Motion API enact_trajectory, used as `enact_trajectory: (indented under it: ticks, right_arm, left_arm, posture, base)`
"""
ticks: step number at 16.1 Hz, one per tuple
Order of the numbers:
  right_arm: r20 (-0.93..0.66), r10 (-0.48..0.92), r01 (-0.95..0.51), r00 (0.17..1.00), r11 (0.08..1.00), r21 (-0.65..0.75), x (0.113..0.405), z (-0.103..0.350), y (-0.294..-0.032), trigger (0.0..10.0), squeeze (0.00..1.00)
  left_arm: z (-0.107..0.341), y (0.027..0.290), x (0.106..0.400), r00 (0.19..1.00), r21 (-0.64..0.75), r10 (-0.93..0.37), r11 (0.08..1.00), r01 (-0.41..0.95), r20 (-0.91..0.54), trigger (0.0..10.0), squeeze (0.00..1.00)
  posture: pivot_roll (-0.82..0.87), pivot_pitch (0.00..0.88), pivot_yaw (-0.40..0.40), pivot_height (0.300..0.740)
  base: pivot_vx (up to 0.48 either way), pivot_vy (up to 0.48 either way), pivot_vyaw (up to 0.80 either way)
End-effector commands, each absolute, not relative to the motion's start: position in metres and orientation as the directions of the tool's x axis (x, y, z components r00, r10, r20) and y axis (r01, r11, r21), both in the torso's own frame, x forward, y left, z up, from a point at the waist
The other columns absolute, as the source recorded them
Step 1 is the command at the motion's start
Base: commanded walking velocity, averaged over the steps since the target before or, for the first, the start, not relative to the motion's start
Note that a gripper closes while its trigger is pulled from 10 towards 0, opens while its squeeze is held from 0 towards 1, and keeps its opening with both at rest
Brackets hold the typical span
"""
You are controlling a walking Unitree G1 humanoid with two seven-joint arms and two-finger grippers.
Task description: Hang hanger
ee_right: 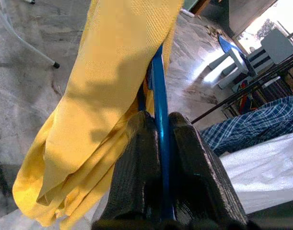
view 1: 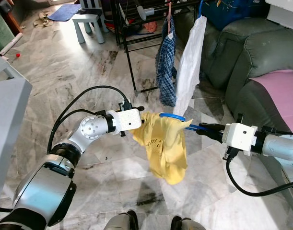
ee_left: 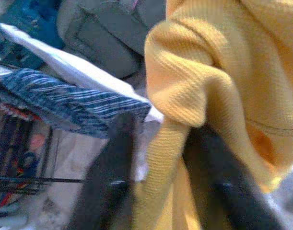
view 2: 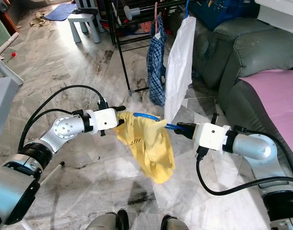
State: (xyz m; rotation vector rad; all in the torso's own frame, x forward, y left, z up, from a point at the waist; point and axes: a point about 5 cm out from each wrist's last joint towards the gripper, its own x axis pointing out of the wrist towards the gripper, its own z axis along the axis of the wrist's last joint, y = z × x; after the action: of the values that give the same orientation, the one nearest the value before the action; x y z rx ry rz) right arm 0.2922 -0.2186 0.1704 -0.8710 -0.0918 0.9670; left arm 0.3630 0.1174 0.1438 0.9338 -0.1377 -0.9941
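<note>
A yellow shirt (view 1: 163, 146) hangs on a blue hanger (view 1: 177, 119) held between my two arms above the marble floor. My right gripper (view 1: 204, 128) is shut on the blue hanger's end (ee_right: 160, 143), with both black fingers pressed against it. My left gripper (view 1: 139, 117) is shut on a fold of the yellow shirt (ee_left: 172, 139) at its other shoulder. Ahead stands a black clothes rack (view 1: 129, 57) carrying a blue plaid shirt (view 1: 166, 67) and a white garment (view 1: 189, 67).
A grey-green sofa (view 1: 242, 52) with a pink cover (view 1: 283, 91) lies to the right. A grey table edge (view 1: 7, 110) stands at the left. A small pale stool (view 1: 88, 24) sits at the back.
</note>
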Motion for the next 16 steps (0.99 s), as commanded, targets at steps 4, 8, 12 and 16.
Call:
enact_trajectory:
  ticks: [4, 8, 12, 16]
  right_arm:
    - [-0.236, 0.777, -0.644, 0.583, 0.265, -0.717, 0.294, 0.181, -0.213, 10.0, 0.00]
    - [-0.242, 0.777, -0.644, 0.580, 0.257, -0.720, 0.297, 0.183, -0.214, 10.0, 0.00]
    - [-0.246, 0.778, -0.649, 0.578, 0.256, -0.717, 0.300, 0.189, -0.218, 10.0, 0.00]
    - [-0.208, 0.759, -0.701, 0.617, 0.410, -0.583, 0.317, 0.202, -0.234, 10.0, 1.00]
  left_arm:
    - [0.141, 0.117, 0.361, 0.535, 0.703, -0.780, 0.180, 0.688, -0.324, 0.0, 0.00]
    - [0.138, 0.118, 0.360, 0.533, 0.691, -0.778, 0.183, 0.700, -0.333, 0.0, 0.00]
    - [0.137, 0.118, 0.360, 0.534, 0.677, -0.781, 0.203, 0.707, -0.324, 0.0, 0.00]
    - [0.135, 0.119, 0.359, 0.538, 0.650, -0.784, 0.240, 0.721, -0.308, 0.0, 0.00]
  posture:
    - [-0.07, 0.168, 0.099, 0.740]
    - [-0.07, 0.169, 0.094, 0.740]
    - [-0.08, 0.183, 0.087, 0.740]
    - [-0.08, 0.185, 0.080, 0.740]
  base:
    - [0.000, 0.000, 0.00]
    - [0.000, 0.000, 0.00]
    - [0.000, 0.000, 0.00]
    - [0.000, 0.000, 0.00]
